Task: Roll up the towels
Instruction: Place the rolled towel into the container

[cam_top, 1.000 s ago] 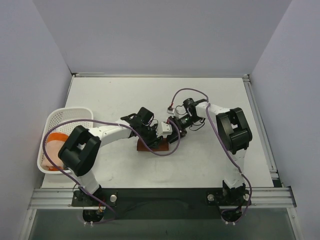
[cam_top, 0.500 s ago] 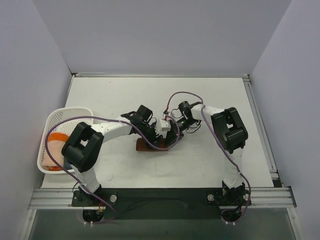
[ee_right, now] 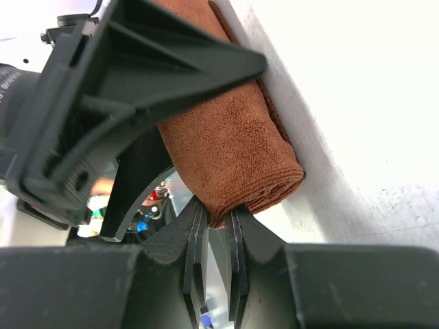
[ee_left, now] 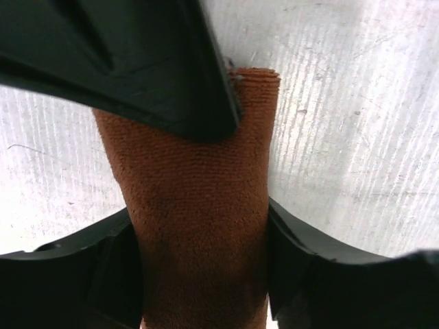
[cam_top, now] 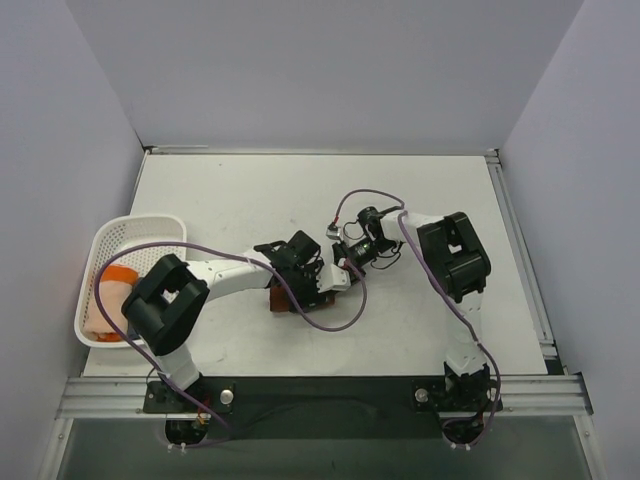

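Near the middle of the white table [cam_top: 250,195], just ahead of my two bases, lies one rust-brown towel [ee_left: 199,178], rolled into a thick tube and resting flat on the surface. Both of my grippers meet over it. My left gripper [cam_top: 312,285] stands spread wide, and its two black fingers [ee_left: 103,274] sit one on each side of the roll, close against the terry cloth. Through the left wrist camera the tube runs straight away from me between those fingers, and its far end shows a folded edge. A black part of my other gripper covers the left half of that end. My right gripper [ee_right: 218,216] is pinched nearly closed, its two fingertips nipping the lower edge of the roll's open end, where the layers of cloth show as a spiral. From the right wrist camera the ribbed black body of my left gripper sits over the roll a little farther along. At the table's left edge, well apart from all this, stands one white lattice basket [cam_top: 140,225], and inside it I can make out several towels, bright orange and pale peach among them. That makes more than two towels, one on the table and several in the basket. Two purple cables [cam_top: 372,193] are in view, one looping along each arm.
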`<state>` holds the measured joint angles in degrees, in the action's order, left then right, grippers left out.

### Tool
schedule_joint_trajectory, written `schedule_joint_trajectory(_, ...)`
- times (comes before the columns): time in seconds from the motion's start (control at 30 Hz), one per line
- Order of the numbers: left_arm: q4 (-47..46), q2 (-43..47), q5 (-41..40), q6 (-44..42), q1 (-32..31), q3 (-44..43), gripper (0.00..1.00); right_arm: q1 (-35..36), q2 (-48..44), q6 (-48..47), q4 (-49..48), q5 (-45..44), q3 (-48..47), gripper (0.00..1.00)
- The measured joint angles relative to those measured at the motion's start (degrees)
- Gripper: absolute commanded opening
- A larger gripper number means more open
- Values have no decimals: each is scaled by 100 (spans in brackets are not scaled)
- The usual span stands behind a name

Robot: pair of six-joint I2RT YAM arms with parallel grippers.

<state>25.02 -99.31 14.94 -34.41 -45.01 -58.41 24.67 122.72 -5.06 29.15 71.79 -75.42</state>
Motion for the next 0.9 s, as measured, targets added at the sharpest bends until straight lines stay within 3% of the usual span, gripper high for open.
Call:
schedule_joint_trajectory(0.13, 37, 0, -28, -42, -61, 0, 49, -35, 15, 39, 107, 15, -39, 0)
schedule_joint_trajectory(0.2, 42, 0, -39, -59, -59, -2, 33, -52, 68, 55, 175, 24, -101, 0)
schedule_joint_trajectory(0.3, 50, -4, 2, -4, 13, -17, 18, -92, 111, 31, 323, -7, -221, 16)
schedule_joint_trajectory(0.33, 48, -13, 74, 72, 66, -31, 15, -101, 116, 2, 396, -39, -291, 28)
schedule_joint_trajectory(0.43, 199, 2, 413, 334, 422, -48, 1, -175, 120, -177, 614, -160, -549, 40)
schedule_joint_trajectory(0.5, 422, 68, 603, 584, 800, -46, 0, -332, 114, -291, 702, -229, -682, 49)
schedule_joint_trajectory(0.6, 857, 365, 826, 988, 1438, 24, 0, -680, 33, -424, 931, -361, -706, 77)
schedule_joint_trajectory(0.63, 1027, 549, 929, 1084, 1652, 44, 0, -780, -13, -481, 1008, -396, -706, 95)
schedule_joint_trajectory(0.67, 1226, 841, 1051, 1182, 1937, 42, 0, -874, -61, -522, 1104, -424, -708, 100)
schedule_joint_trajectory(0.9, 2684, 2299, 2326, 1193, 4376, -837, 0, -1425, -463, -1045, 1919, -481, -942, 100)
